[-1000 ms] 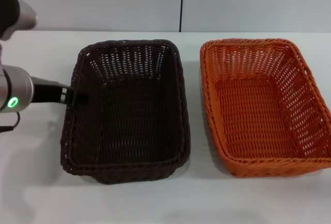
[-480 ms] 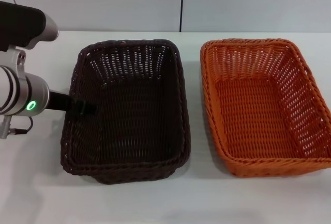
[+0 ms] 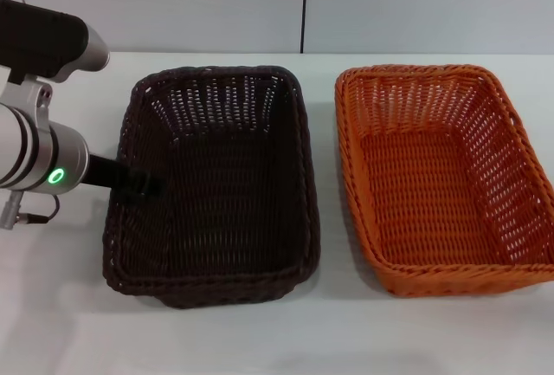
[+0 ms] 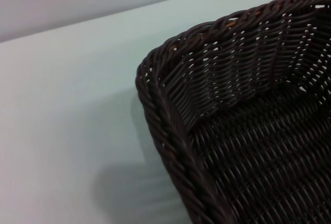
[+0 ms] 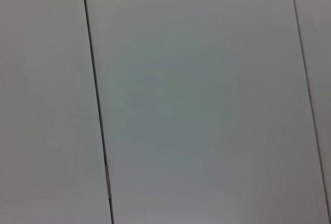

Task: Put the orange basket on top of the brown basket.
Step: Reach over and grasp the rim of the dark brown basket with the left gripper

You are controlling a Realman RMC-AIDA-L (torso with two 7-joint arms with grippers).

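At the left rim of the brown basket [image 3: 212, 186], the left pincer [image 3: 143, 183] reaches over the braided edge; whether it is wide or narrow cannot be told. Holding this basket steady on the desk [image 3: 69, 306] would probably ease stacking; the right pincer is out of view. The orange basket [image 3: 441, 176], bright, open-weave with sloping sides, sits just beside it, apart and empty.

The orange basket [image 3: 443, 176] sits flat on the white worktop [image 3: 329, 332], open side up and empty. It has woven sides with little holes and a braided rim. The brown basket [image 3: 212, 184] sits just beside it, on its left, also upright and empty. They do not touch.
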